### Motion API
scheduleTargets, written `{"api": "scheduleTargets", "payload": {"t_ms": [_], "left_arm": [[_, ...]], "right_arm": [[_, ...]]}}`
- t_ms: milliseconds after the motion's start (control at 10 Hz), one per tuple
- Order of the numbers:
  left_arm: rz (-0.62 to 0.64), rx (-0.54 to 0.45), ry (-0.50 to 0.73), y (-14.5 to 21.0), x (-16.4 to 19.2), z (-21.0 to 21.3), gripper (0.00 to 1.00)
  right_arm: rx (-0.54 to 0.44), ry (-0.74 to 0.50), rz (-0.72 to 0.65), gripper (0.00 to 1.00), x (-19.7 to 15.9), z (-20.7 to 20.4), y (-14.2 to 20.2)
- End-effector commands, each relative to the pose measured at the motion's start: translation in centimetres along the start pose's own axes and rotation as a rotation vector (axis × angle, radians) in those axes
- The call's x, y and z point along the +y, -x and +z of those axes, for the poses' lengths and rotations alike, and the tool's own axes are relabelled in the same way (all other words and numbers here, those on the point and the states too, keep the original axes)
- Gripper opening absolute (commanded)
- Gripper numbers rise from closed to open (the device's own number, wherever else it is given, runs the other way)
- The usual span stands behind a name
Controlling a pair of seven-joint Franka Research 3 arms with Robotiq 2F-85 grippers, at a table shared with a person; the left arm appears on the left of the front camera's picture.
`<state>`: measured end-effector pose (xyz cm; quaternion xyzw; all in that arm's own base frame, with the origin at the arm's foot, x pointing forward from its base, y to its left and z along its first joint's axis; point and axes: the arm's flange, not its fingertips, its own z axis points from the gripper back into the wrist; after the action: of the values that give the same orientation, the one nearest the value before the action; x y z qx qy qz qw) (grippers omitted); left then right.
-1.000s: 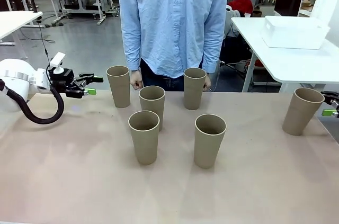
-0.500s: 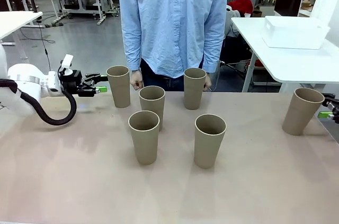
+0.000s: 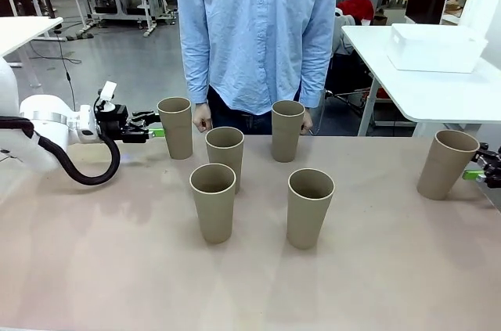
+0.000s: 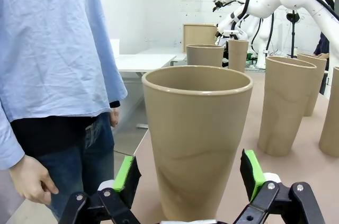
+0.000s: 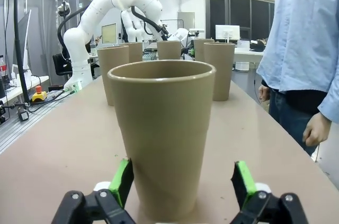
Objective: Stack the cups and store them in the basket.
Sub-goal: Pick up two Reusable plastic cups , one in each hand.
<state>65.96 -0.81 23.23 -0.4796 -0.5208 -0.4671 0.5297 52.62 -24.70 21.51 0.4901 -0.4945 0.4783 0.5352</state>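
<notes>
Nothing is stacked: 6 cups (image 3: 311,207) stand apart on the bench (image 3: 117,268). The left gripper (image 3: 155,125), spread, straddles the far-left cup (image 3: 176,127). The right gripper (image 3: 477,167), spread, straddles the far-right cup (image 3: 445,163). The basket (image 3: 430,57) waits on a far-right table (image 3: 438,90).

Person (image 3: 257,34) w/ blue shirt behind tan table (image 3: 117,268).

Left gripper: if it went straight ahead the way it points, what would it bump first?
Most likely the far-left cup. The left gripper points right at it with open jaws, and the cup stands between its green pads, apparently untouched.
</notes>
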Motion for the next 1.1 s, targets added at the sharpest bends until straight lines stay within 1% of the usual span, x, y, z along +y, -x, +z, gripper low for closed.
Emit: {"api": "scheduleTargets", "payload": {"t_ms": [0, 300, 500, 1000], "left_arm": [[0.01, -0.015, -0.021, -0.3, 0.3, -0.3, 1.0], [0.013, -0.015, -0.024, -0.2, 0.4, -0.6, 1.0], [0.02, 0.007, 0.007, 0.0, 0.2, -0.9, 1.0], [0.011, 0.04, 0.02, 1.5, 0.0, -3.5, 1.0]], "right_arm": [[0.003, -0.012, 0.03, 1.0, 0.2, -1.0, 0.2], [0.012, -0.021, 0.017, 1.0, 0.2, -1.5, 0.5], [0.021, -0.029, 0.009, 1.0, 0.3, -1.9, 0.7], [0.026, -0.037, -0.024, 1.0, 0.0, -3.5, 1.8]]}}
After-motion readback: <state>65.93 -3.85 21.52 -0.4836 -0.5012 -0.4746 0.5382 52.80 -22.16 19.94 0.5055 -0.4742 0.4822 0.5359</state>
